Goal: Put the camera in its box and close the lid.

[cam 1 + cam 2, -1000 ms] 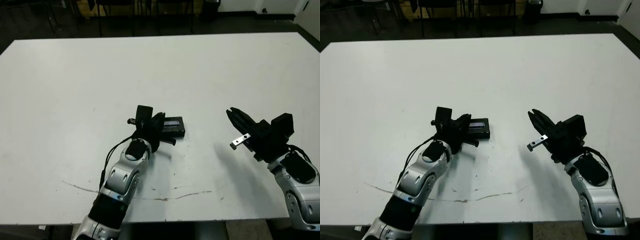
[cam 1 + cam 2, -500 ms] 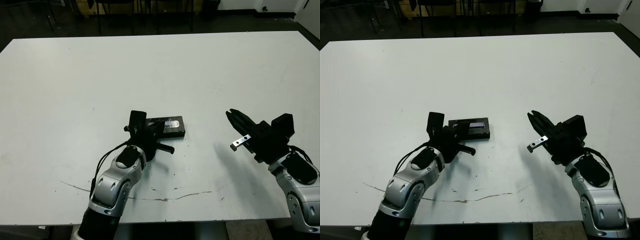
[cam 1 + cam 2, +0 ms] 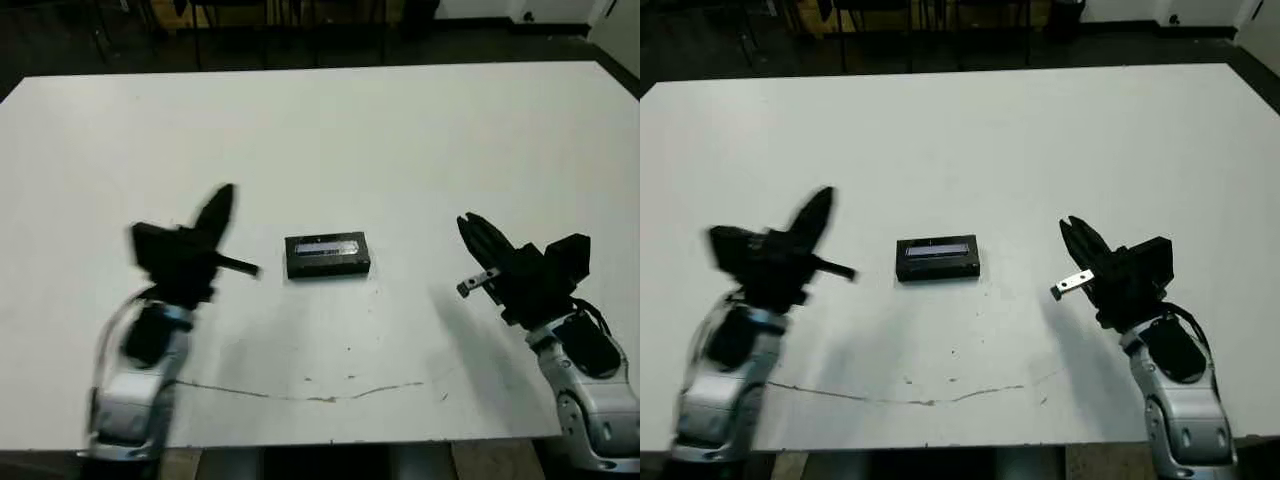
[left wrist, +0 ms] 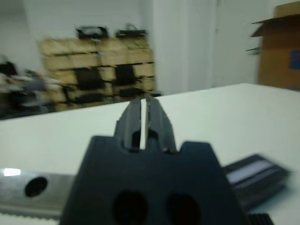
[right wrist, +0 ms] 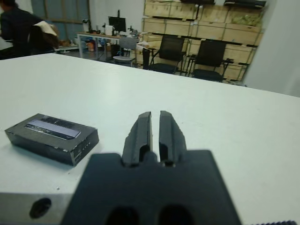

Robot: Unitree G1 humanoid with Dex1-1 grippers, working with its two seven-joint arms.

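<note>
White table [image 3: 420, 130], both tools empty, closed.

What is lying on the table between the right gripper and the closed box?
Nothing. In the right eye view, only bare white table separates the right gripper from the box, whose lid is on; the right wrist view shows the same.

The left gripper [image 3: 222, 203] hangs raised on a bent arm, its jaws brought together with only a thin slit between the two black fingers, nothing held. The right gripper [image 3: 478, 238] hovers likewise, jaws nearly together and empty, forearm angled up from the lower edge.
</note>
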